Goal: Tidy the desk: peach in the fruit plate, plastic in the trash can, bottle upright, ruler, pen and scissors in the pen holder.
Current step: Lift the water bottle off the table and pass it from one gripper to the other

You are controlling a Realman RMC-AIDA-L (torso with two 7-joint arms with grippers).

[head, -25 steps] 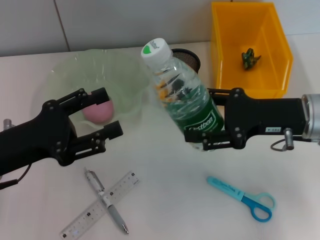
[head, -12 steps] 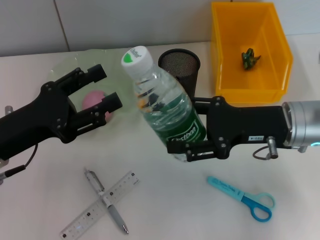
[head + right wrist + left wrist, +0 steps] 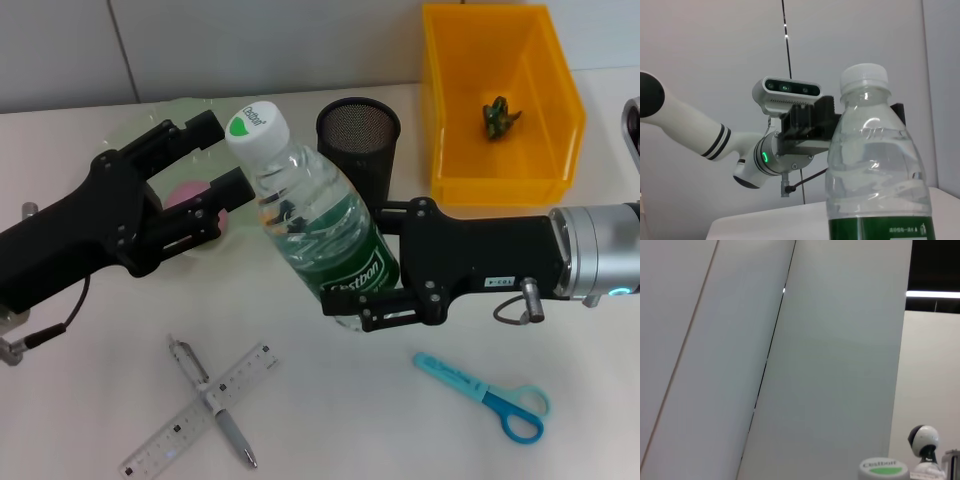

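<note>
Clear plastic water bottle (image 3: 315, 250), green label: white brand lettering present, reads "Cestbon". White cap with green patch: small print, reads "Cestbon". Transparent ruler (image 3: 200, 410): graduation marks visible, numerals unreadable. Light-blue scissors (image 3: 483, 396): handle print illegible.

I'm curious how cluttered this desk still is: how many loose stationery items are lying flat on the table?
3. A ruler and a pen lie crossed near the front left; blue scissors lie at the front right, below the right gripper holding the bottle. Others may be hidden behind the arms.

Bottle (image 3: 318, 232) left of pen holder (image 3: 359, 145); scissors (image 3: 487, 395) right of ruler (image 3: 200, 409).
</note>
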